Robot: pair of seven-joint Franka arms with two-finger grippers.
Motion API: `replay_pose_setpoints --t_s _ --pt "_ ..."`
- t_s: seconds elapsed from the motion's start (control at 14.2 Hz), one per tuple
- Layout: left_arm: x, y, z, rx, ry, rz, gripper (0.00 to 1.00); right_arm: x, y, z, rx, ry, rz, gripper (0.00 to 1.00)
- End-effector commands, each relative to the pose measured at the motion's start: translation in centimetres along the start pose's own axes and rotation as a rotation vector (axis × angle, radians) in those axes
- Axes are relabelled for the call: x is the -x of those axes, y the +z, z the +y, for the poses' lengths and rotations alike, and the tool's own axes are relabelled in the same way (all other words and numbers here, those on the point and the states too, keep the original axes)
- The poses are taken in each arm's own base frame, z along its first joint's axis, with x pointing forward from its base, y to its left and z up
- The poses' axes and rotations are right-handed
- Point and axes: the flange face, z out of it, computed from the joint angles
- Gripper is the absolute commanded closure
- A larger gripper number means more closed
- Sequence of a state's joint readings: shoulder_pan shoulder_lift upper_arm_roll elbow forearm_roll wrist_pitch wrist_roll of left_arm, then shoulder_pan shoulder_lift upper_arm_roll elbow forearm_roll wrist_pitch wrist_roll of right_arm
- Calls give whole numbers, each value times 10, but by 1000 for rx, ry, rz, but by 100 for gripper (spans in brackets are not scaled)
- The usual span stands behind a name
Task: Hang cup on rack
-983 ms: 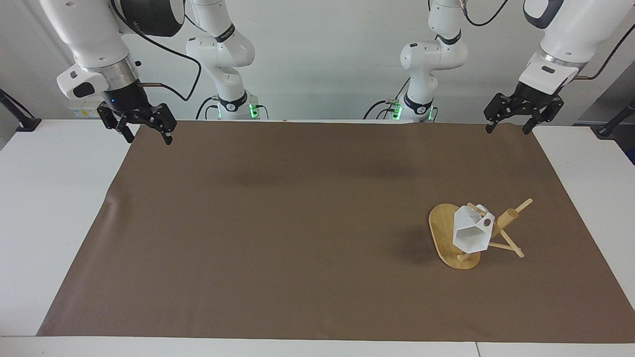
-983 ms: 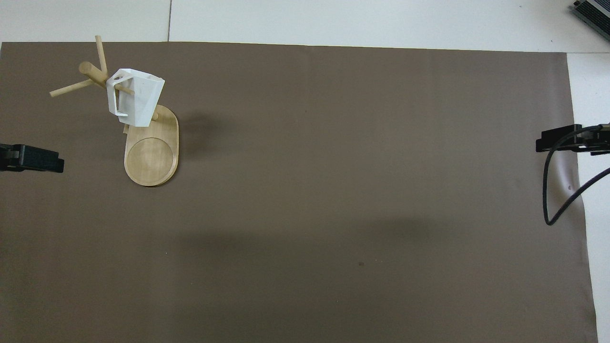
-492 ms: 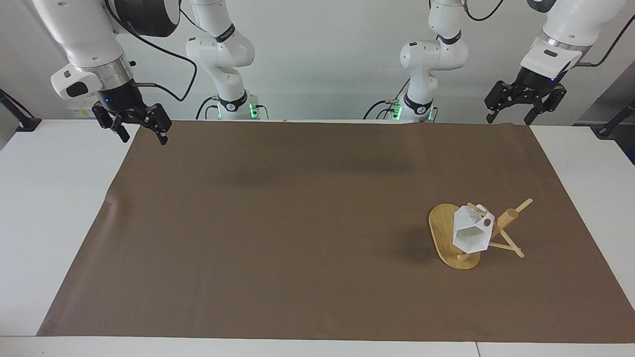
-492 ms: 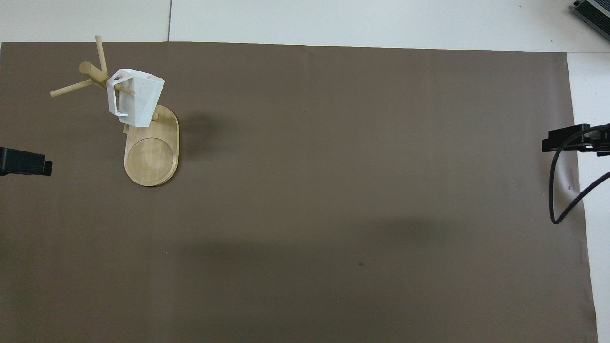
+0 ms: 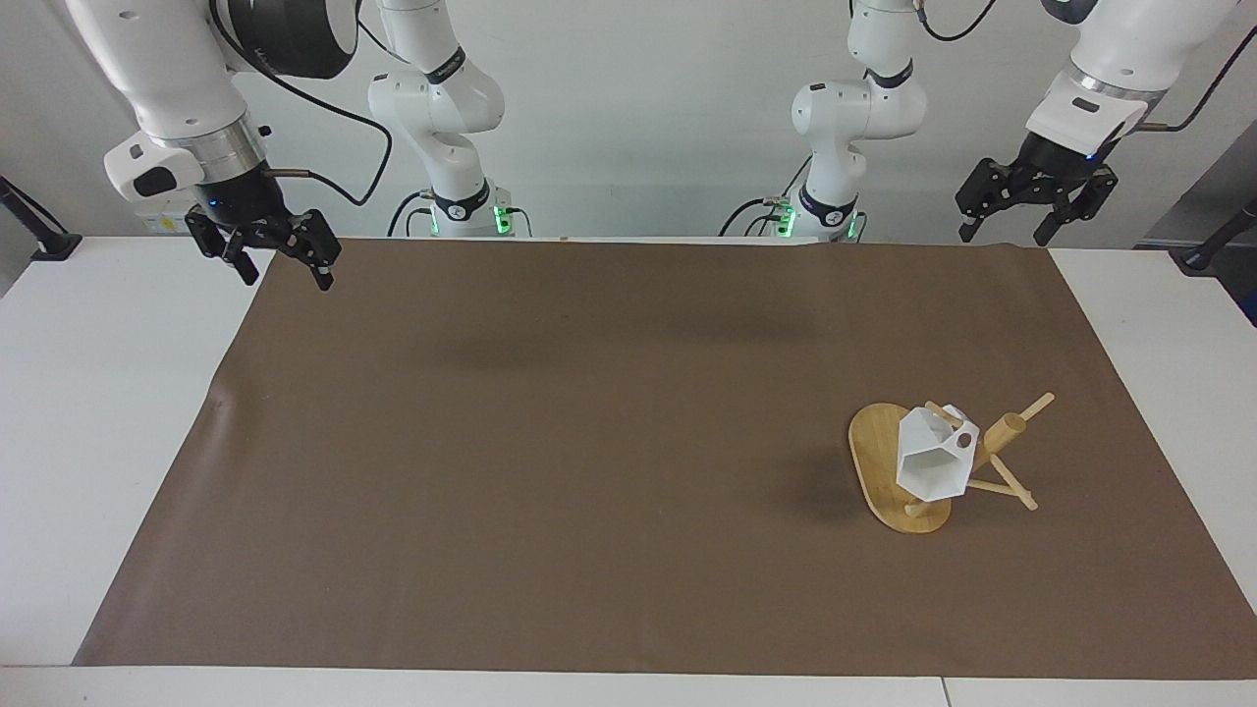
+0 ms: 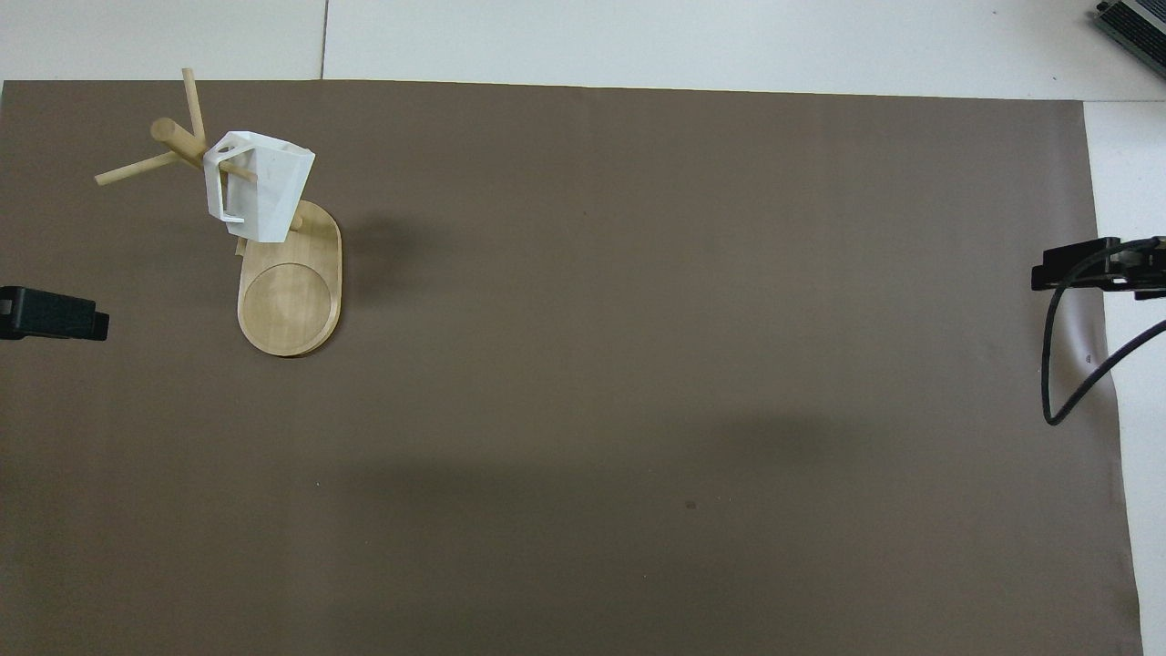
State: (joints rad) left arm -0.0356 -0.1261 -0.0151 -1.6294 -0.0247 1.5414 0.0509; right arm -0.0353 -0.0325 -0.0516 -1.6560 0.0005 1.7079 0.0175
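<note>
Both arms have held nearly still over the last second, the grippers high and clear of the mat's middle; the cup and rack have not shifted at all. At the right arm's end of the table, the right gripper (image 5: 280, 263) hangs in the air over the side edge of the brown mat (image 5: 589, 442), its black fingers spread wide with nothing between them. From overhead only a dark sliver of it shows at the frame's edge (image 6: 1093, 273), with a looping black cable (image 6: 1057, 383) trailing below. Much of the mat between the two arms carries only soft shadows. Toward the left arm's end stands the rack (image 5: 889, 471), its oval bamboo base flat on the mat and its thick post leaning up to thin crossing pegs. The cup (image 5: 933, 462) hangs on one peg by its blocky handle, tipped so its hexagonal mouth faces outward and down, its body over the base without touching it. The overhead view shows the peg passing through the handle of the cup (image 6: 260, 187) above the rack (image 6: 291, 301). Last, the left gripper (image 5: 1010, 218) hovers high over the mat's side edge, well apart from the rack, fingers spread wide and empty
</note>
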Motion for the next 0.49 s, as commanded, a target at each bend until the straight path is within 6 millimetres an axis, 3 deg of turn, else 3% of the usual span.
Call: replay_pose_setpoints --t_s 0.0,0.42 --pt "6 1 -1 -10 14 -11 0 10 1 4 0 24 17 0" --pt "7 0 -6 -10 2 -12 0 10 -1 3 2 18 18 0"
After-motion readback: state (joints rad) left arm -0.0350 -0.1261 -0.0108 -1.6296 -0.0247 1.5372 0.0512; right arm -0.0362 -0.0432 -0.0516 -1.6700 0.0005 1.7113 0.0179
